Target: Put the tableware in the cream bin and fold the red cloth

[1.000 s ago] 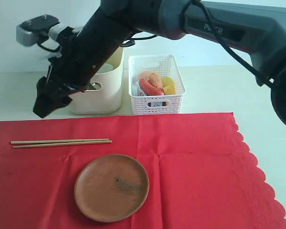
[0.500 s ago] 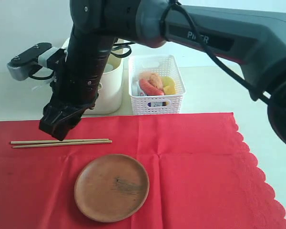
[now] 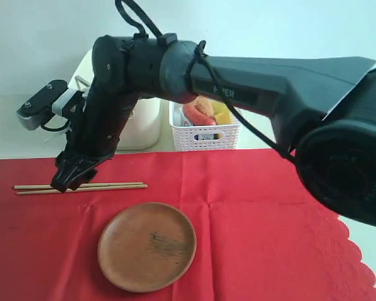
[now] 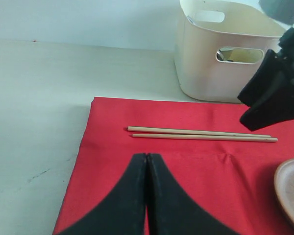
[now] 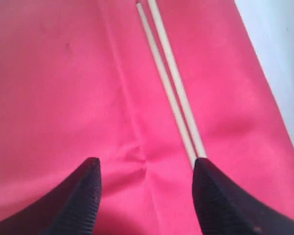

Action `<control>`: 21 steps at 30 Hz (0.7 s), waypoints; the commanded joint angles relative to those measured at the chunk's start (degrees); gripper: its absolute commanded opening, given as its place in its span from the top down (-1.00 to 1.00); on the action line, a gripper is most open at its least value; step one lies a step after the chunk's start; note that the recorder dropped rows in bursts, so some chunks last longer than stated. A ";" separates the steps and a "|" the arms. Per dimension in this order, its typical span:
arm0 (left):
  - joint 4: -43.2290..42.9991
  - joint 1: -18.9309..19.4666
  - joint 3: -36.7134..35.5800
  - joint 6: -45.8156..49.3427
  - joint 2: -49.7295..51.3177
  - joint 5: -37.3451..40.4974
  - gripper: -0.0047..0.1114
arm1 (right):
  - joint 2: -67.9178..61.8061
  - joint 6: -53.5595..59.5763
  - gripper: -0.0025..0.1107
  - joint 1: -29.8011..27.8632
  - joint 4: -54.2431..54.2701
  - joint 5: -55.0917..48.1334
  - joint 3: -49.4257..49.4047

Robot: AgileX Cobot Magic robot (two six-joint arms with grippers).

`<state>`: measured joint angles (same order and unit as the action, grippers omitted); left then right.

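The cream bin [image 3: 147, 128] is largely hidden behind the right arm [image 3: 238, 75]. The round brown plate [image 4: 292, 193] is cut off by the left wrist view's edge.

Right tool [image 3: 64, 182] hangs over the chopsticks [image 3: 113, 185] (lying on red cloth [image 3: 257, 207]).

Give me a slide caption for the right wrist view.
Open right gripper above the red cloth, with the wooden chopsticks running up to one finger.
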<state>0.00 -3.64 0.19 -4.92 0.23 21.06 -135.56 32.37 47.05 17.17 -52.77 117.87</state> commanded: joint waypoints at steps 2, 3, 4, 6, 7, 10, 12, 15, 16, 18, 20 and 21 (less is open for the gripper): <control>0.71 -0.34 -0.19 0.11 -0.23 -0.59 0.92 | -3.65 -3.38 0.01 0.28 0.65 2.59 3.33; 0.71 -0.34 -0.19 0.11 -0.23 -0.59 0.92 | -4.70 -4.31 0.01 0.16 0.47 1.77 4.70; 0.71 -0.34 -0.19 0.11 -0.23 -0.59 0.92 | -5.77 -5.02 0.01 0.16 0.47 0.76 6.24; 0.71 -0.34 -0.19 0.11 -0.23 -0.59 0.92 | -7.73 -6.39 0.01 0.16 0.47 -1.10 9.61; 0.71 -0.34 -0.19 0.11 -0.23 -0.59 0.92 | -8.82 -7.25 0.01 0.16 0.24 -2.09 11.41; 0.71 -0.34 -0.19 0.11 -0.23 -0.59 0.92 | -12.00 -8.97 0.01 0.16 -1.19 -4.81 16.03; 0.71 -0.34 -0.19 0.11 -0.23 -0.59 0.92 | -13.93 -10.04 0.01 0.16 -2.58 -6.48 18.86; 0.71 -0.34 -0.19 0.11 -0.23 -0.59 0.92 | -16.08 -10.04 0.01 0.16 -2.97 -7.74 21.48; 0.71 -0.34 -0.19 0.11 -0.23 -0.59 0.92 | -16.40 -10.04 0.01 0.16 -2.97 -7.74 21.95; 0.71 -0.34 -0.19 0.11 -0.23 -0.59 0.92 | -17.27 -10.04 -0.02 0.16 -2.97 -7.44 22.66; 0.71 -0.34 -0.19 0.11 -0.23 -0.59 0.92 | -18.13 -10.04 -0.05 0.16 -4.02 -6.85 23.22; 0.71 -0.34 -0.19 0.11 -0.23 -0.59 0.92 | -18.32 -10.04 -0.06 0.16 -4.54 -6.26 23.22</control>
<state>0.00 -3.64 0.19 -4.92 0.23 21.06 -153.30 22.44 47.19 14.11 -60.01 140.27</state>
